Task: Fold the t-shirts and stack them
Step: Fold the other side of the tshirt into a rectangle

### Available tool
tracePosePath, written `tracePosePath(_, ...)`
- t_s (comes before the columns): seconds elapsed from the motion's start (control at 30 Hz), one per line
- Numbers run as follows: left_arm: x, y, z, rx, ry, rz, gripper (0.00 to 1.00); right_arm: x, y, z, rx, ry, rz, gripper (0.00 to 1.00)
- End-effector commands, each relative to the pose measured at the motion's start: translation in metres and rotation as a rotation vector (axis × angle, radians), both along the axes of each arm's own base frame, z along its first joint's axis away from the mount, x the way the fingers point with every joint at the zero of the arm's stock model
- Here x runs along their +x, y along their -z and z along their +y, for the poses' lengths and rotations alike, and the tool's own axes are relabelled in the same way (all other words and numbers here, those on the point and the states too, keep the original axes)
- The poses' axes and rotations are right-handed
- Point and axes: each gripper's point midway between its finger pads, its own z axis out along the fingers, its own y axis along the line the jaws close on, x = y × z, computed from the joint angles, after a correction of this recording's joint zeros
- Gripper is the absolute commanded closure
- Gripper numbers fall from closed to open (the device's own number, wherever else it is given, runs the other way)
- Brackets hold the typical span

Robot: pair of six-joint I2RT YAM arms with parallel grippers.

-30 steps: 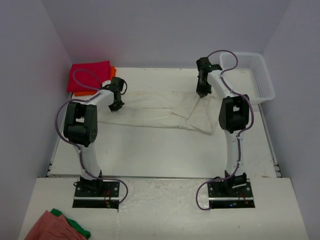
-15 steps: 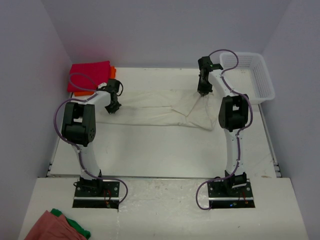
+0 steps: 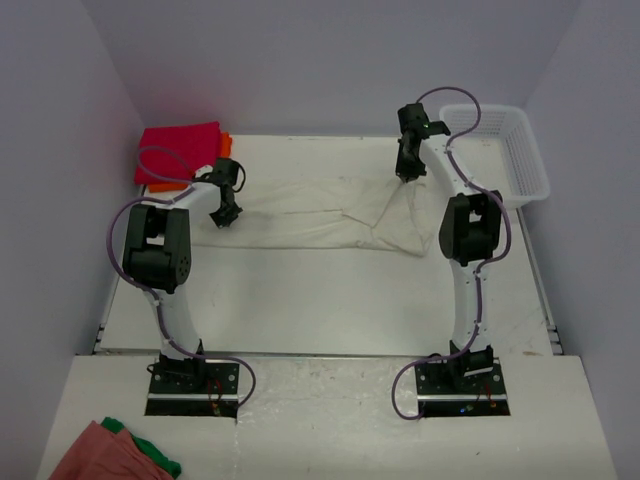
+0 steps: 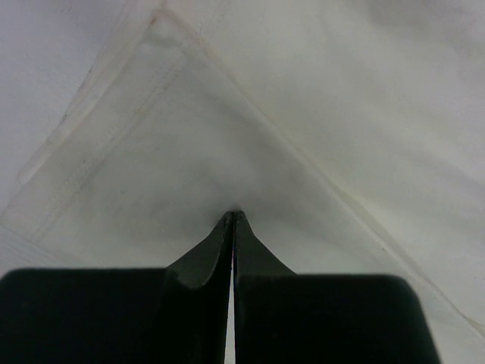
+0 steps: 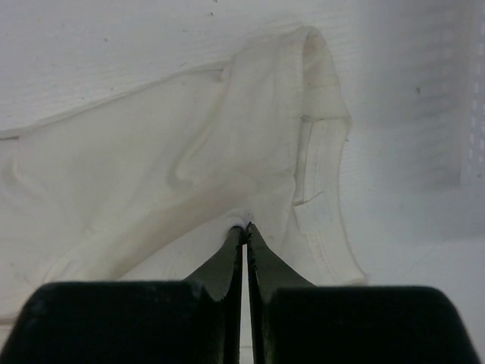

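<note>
A cream-white t-shirt [image 3: 310, 215] lies stretched across the back half of the table. My left gripper [image 3: 220, 216] is shut on its left edge; in the left wrist view the cloth [image 4: 250, 114] lies flat under my shut left gripper [image 4: 233, 215]. My right gripper [image 3: 402, 178] is shut on the shirt's right far corner, lifting it slightly. The right wrist view shows the fabric [image 5: 151, 182] bunched at my right gripper [image 5: 244, 224], with a sleeve hem [image 5: 322, 91] beyond. A magenta-red t-shirt [image 3: 178, 152] lies folded on an orange one [image 3: 226, 143] at the back left corner.
A white mesh basket [image 3: 500, 150] stands at the back right, close to the right arm. Salmon-pink [image 3: 95, 455] and green [image 3: 155, 458] cloths lie on the near shelf at bottom left. Grey walls enclose the table on three sides.
The right gripper has carried the cream-white shirt's edge slightly toward the back of the table, the left one shifting slightly left. The shirt now lies flatter and farther back.
</note>
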Motion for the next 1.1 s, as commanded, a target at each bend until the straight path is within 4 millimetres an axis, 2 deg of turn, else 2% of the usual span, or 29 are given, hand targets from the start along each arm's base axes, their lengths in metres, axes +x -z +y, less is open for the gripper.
tracePosePath(0.0, -0.017, 0.024, 0.013, 0.015, -0.043, 0.071, 1.0, 0.017, -0.083, 0.012, 0.031, -0.044, -0.198, 1.0)
tracePosePath(0.23, -0.017, 0.021, 0.015, 0.021, -0.042, 0.069, 1.0, 0.019, -0.093, 0.028, 0.038, -0.1, -0.219, 1.0)
tracePosePath(0.37, -0.015, 0.017, 0.012, 0.01, -0.03, 0.056, 1.0, 0.032, -0.078, 0.028, 0.027, -0.118, -0.2, 1.0)
tracePosePath(0.4, -0.015, 0.017, 0.012, 0.012, -0.027, 0.057, 1.0, 0.032, -0.072, 0.028, 0.025, -0.121, -0.183, 0.96)
tracePosePath(0.43, -0.014, 0.016, 0.012, 0.011, -0.027, 0.054, 1.0, 0.033, -0.068, 0.028, 0.021, -0.126, -0.178, 0.87)
tracePosePath(0.47, -0.014, 0.014, 0.012, 0.013, -0.026, 0.05, 1.0, 0.035, -0.063, 0.027, 0.014, -0.132, -0.172, 0.74)
tracePosePath(0.5, -0.013, 0.012, 0.013, 0.014, -0.024, 0.044, 1.0, 0.036, -0.055, 0.026, 0.003, -0.135, -0.162, 0.51)
tracePosePath(0.53, -0.012, 0.011, 0.012, 0.015, -0.023, 0.04, 1.0, 0.04, -0.053, 0.024, -0.019, -0.143, -0.173, 0.42)
tracePosePath(0.6, -0.012, 0.009, 0.012, 0.013, -0.019, 0.035, 1.0, 0.046, -0.052, 0.016, -0.069, -0.143, -0.186, 0.32)
tracePosePath(0.67, -0.01, 0.006, 0.01, 0.015, -0.013, 0.027, 1.0, 0.052, -0.064, 0.011, -0.104, -0.156, -0.222, 0.3)
tracePosePath(0.7, -0.01, 0.006, 0.009, 0.015, -0.01, 0.024, 1.0, 0.05, -0.077, 0.012, -0.099, -0.156, -0.243, 0.3)
tracePosePath(0.77, -0.008, 0.003, 0.007, 0.02, -0.003, 0.015, 1.0, 0.04, -0.087, 0.022, -0.036, -0.174, -0.245, 0.3)
tracePosePath(0.8, -0.007, 0.002, 0.006, 0.016, -0.002, 0.01, 1.0, 0.025, -0.073, 0.034, 0.035, -0.211, -0.191, 0.33)
tracePosePath(0.83, -0.007, 0.0, 0.005, 0.016, 0.0, 0.007, 1.0, 0.015, -0.087, 0.041, 0.089, -0.204, -0.202, 0.37)
tracePosePath(0.87, -0.005, -0.003, 0.003, 0.014, 0.004, -0.002, 1.0, -0.003, -0.065, 0.044, 0.113, -0.207, -0.131, 0.5)
tracePosePath(0.9, -0.004, -0.005, 0.002, 0.014, 0.006, -0.007, 1.0, -0.012, -0.061, 0.057, 0.156, -0.21, -0.122, 0.57)
tracePosePath(0.93, -0.003, -0.006, 0.0, 0.011, 0.008, -0.013, 1.0, -0.021, -0.074, 0.064, 0.177, -0.225, -0.151, 0.6)
tracePosePath(0.97, -0.002, -0.008, -0.003, 0.004, 0.02, -0.017, 1.0, -0.04, -0.049, 0.066, 0.177, -0.23, -0.095, 0.61)
tracePosePath(1.0, -0.001, -0.01, -0.005, 0.001, 0.024, -0.023, 1.0, -0.042, -0.051, 0.078, 0.201, -0.236, -0.124, 0.61)
tracePosePath(1.03, 0.0, -0.012, -0.006, 0.001, 0.025, -0.027, 1.0, -0.051, -0.062, 0.085, 0.248, -0.255, -0.141, 0.62)
tracePosePath(1.07, 0.0, -0.015, -0.009, 0.0, 0.035, -0.032, 1.0, -0.062, -0.051, 0.09, 0.282, -0.27, -0.104, 0.61)
